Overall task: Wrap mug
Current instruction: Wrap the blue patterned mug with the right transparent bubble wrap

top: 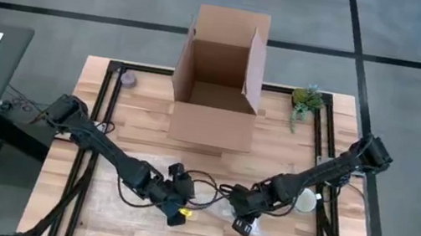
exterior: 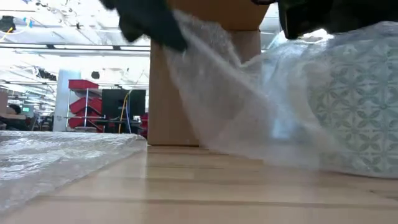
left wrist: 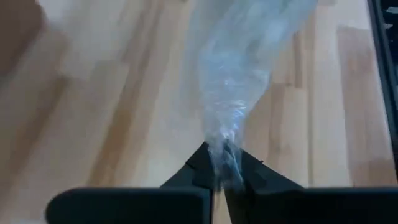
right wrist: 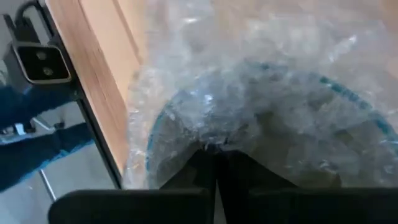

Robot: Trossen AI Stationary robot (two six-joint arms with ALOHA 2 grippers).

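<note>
A sheet of clear bubble wrap [top: 213, 206] spans between my two grippers near the table's front; more of it [exterior: 56, 155] lies flat on the wood at the left. The mug [exterior: 357, 106], patterned with a blue rim [right wrist: 348, 93], sits inside the wrap under my right gripper [top: 243, 223], which is shut on the wrap. My left gripper [top: 176, 207] is to the left of the mug and is also shut on the wrap. The wrap blurs the mug's body, and its base is hidden. My left gripper pinches a gathered bunch of the bubble wrap [left wrist: 221, 163] between its two fingers. From the fingers the wrap [exterior: 224, 87] runs in a drawn-out band slanting down toward the mug. My right gripper pinches the bubble wrap [right wrist: 211, 144] between its shut fingers, just over the mug's open mouth. The fingers point down at the mug from above. The wrap bulges around the mug below them.
An open cardboard box [top: 219, 73] stands at the far middle of the table. A small green plant [top: 306, 101] is at the far right, a tape roll [top: 127, 79] at the far left. A white round object [top: 306, 202] lies beside the right arm.
</note>
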